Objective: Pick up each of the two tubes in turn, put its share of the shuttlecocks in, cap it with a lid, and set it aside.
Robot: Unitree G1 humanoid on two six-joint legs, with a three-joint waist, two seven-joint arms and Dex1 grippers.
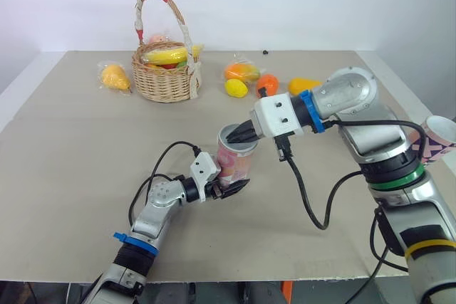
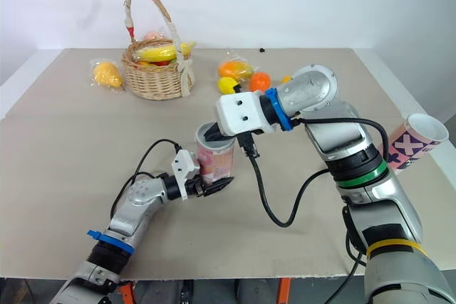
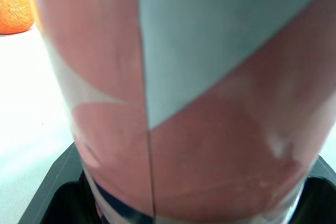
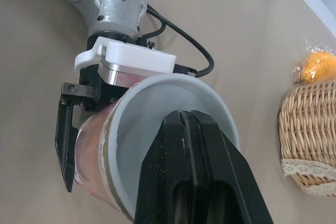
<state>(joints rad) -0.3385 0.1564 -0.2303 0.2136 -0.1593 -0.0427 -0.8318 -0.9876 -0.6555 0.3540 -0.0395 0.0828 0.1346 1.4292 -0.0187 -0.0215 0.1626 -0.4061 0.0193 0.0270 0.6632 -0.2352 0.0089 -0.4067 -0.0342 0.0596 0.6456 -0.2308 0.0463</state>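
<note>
Near the front of the beige table [image 1: 78, 176], the robot's left gripper [image 1: 231, 184] clamps its two black fingers around the lower part of a pink tube [image 1: 236, 156], which stands roughly upright at the middle of the table with its open white mouth facing up; whether its base rests on the surface cannot be told. In the left wrist view the tube's pink and pale blue wall sits right between that gripper's fingers. Just above, the right gripper [image 1: 244, 133] reaches in from the right and hangs at the tube's rim, its fingers [image 4: 191, 171] pressed flat together with nothing visible between them, their tips over the open mouth. A black cable [image 1: 313, 204] loops down from the right wrist. At the table's right edge, well apart from the first, a second tube [image 2: 417, 140] with a pink-and-purple cross pattern stands upright, its white open end pointing up, partly behind the right arm. Farther back, loose fruit is grouped near the centre: a lemon [image 1: 236, 88], an orange [image 1: 267, 83], a bagged mango [image 1: 242, 71] and another yellow fruit [image 1: 303, 85]. To their left stands a wicker basket [image 1: 164, 82] holding a banana [image 1: 165, 55], with a bagged yellow fruit [image 1: 115, 76] just beside it.
</note>
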